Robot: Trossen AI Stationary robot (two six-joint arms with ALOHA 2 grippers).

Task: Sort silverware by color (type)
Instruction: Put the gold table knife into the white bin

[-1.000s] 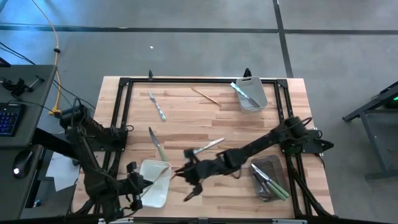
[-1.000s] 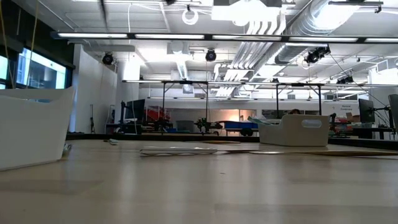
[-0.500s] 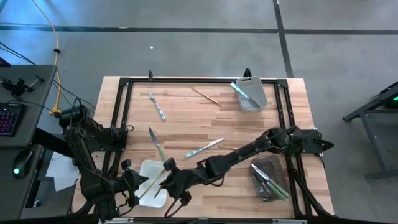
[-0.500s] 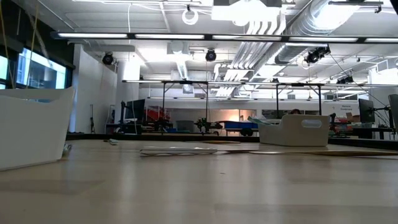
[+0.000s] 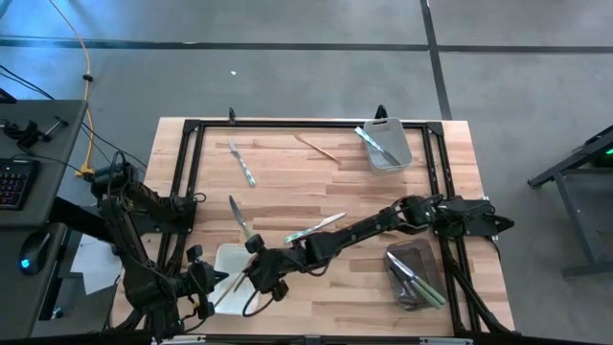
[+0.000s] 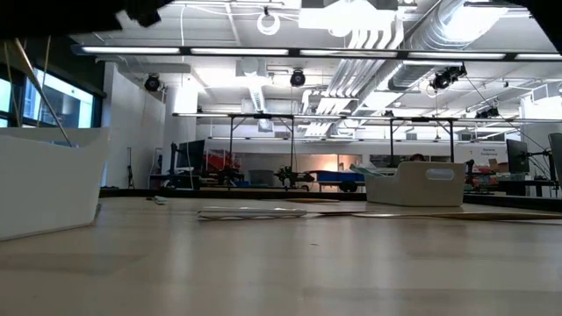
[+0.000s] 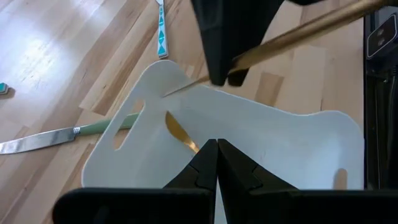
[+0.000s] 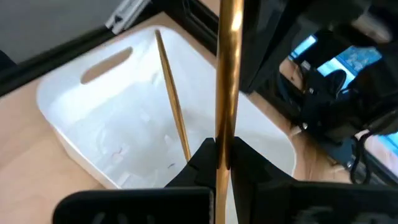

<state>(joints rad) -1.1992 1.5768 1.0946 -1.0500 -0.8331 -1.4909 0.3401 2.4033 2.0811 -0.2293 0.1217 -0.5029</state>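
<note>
My right gripper (image 5: 261,273) reaches across the table over the white tray (image 5: 228,257) near the table's near-left corner and is shut on a gold piece of silverware (image 8: 229,74). Another gold piece (image 8: 171,106) lies slanted inside that tray. My left gripper (image 7: 216,158) hovers shut above the same tray and touches nothing. A green-handled knife (image 5: 241,218) lies flat just beyond the tray. A blue-handled piece (image 5: 314,228), a blue-handled fork (image 5: 241,161) and a gold piece (image 5: 316,146) lie flat on the wood. My right gripper pinches the gold piece by its shaft (image 8: 222,140) between the two fingers. In the left wrist view the fingers (image 7: 217,62) come down from above and lie across it. The piece is lifted clear and slants over the white tray, its thin end (image 7: 186,84) near the tray's rim.
A grey tray (image 5: 388,144) at the far right holds blue-handled pieces. A dark tray (image 5: 412,273) at the near right holds green-handled ones. A black frame (image 5: 287,125) runs around the table top. Bare wood lies in the table's middle.
My right gripper has carried the gold piece toward the table's left, from the bare wood right of the white tray to above the tray. The gold piece inside the tray has stayed put.
</note>
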